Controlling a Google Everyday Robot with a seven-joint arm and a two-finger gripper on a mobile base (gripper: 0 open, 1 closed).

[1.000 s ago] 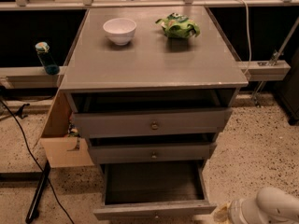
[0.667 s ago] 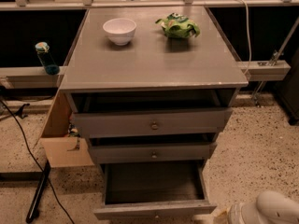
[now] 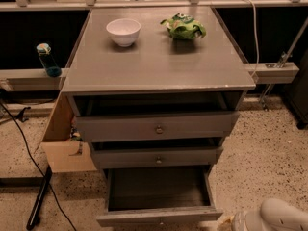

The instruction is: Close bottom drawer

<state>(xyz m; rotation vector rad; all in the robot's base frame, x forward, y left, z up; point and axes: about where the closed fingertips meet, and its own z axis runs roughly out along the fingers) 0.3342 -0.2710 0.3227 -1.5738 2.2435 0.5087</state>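
At the foot of the grey cabinet (image 3: 159, 61), the bottom drawer (image 3: 144, 216) stands pulled well out toward the camera. Its dark wooden floor is exposed, and its low grey front is the nearest part of the cabinet. Above it in the cabinet, the middle drawer (image 3: 156, 158) and the top drawer (image 3: 156, 127) stand partly open, each with a small round knob at centre. On the cabinet top rest a white bowl (image 3: 123, 31), left of centre, and a green bag (image 3: 183, 26), right of centre, apart from each other. A cardboard box (image 3: 65, 148) leans against the cabinet's left side.

The gripper (image 3: 231, 223) lies low at the cabinet's front right, just beside the right end of the open drawer's front, with the white arm (image 3: 281, 218) behind it. Whether it is released or clenched cannot be told. No contact with the drawer front is evident.

Step in hand, as judged: the approach to the drawer front, with the push itself not yet begun. The next move calls for bringing the gripper against the flat front, preferably nearer its middle than its right corner. It should then press straight back into the cabinet, so that the drawer runs true rather than skewing and binding on one side.
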